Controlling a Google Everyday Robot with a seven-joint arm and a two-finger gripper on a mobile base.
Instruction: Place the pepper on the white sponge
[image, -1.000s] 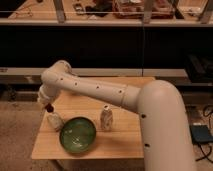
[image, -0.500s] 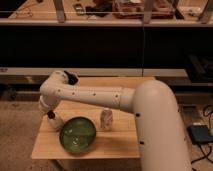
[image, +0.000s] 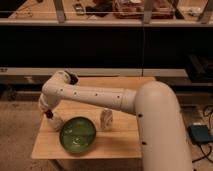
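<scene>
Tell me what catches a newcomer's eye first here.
The bulky white robot arm stretches across the light wooden table; its tool sits at the left edge, shut on the small dark red pepper just above the off-white sponge block. Near the middle stand a round green bowl and an upright white patterned bottle.

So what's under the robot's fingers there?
An off-white rectangular sponge, at the wooden table's left edge. The gripper, shut on a small dark red pepper, covers part of it.

We see a thick, smooth off-white arm (image: 95, 95), its tubular links dotted with small dark screw holes, a dark cap (image: 73, 78) at one joint, and our claw (image: 50, 114) near the table's (image: 120, 142) left edge.
</scene>
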